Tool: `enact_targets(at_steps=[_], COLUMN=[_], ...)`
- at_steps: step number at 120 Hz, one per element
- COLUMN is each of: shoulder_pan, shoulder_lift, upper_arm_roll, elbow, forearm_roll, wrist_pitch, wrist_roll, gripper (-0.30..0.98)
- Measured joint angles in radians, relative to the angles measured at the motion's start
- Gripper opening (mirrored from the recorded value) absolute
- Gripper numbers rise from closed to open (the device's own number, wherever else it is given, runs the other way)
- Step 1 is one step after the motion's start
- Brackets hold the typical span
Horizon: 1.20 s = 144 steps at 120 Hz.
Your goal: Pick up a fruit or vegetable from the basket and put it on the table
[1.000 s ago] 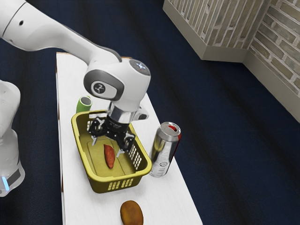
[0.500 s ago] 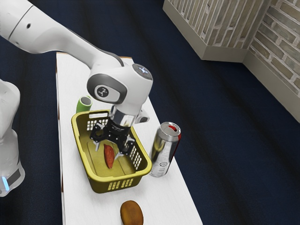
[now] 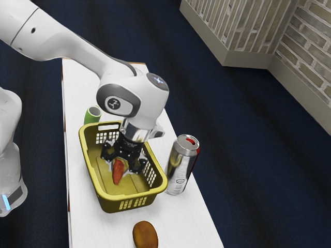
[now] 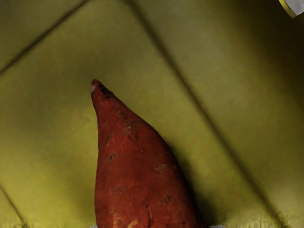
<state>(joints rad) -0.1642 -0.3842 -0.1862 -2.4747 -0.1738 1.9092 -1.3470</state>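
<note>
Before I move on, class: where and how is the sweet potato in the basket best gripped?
Probably around the thick body of the sweet potato, from above, squeezing its long sides: it tapers to a slim tip, and the basket has walls all round, hindering sideways approach.

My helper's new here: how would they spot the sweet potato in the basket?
Find the yellow basket on the white table. Inside, at the hand, is the sweet potato. It's red and tapers to a point, unlike the rounded brown thing outside.

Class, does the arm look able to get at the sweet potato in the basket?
Probably yes: the gripper is down inside the open-topped basket, right at the sweet potato, nothing covering it.
</note>
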Motion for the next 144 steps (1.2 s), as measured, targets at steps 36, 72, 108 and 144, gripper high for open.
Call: enact_targets(at_steps=[36, 72, 108, 144], shoulder_pan=[0.003, 0.017, 0.106, 0.379], shoulder_lift=[-0.028, -0.072, -0.125, -0.105], upper_arm_roll=[-0.014, -0.026, 0.015, 0.105], elbow=[0.011, 0.23, 0.469, 0.486], forearm_roll=[-0.002, 0.007, 0.138, 0.288], wrist_pitch=[-0.007, -0.175, -0.507, -0.629], wrist_roll=[-0.015, -0.036, 0.04, 0.32], gripper=[0.16, 0.16, 0.15, 0.16])
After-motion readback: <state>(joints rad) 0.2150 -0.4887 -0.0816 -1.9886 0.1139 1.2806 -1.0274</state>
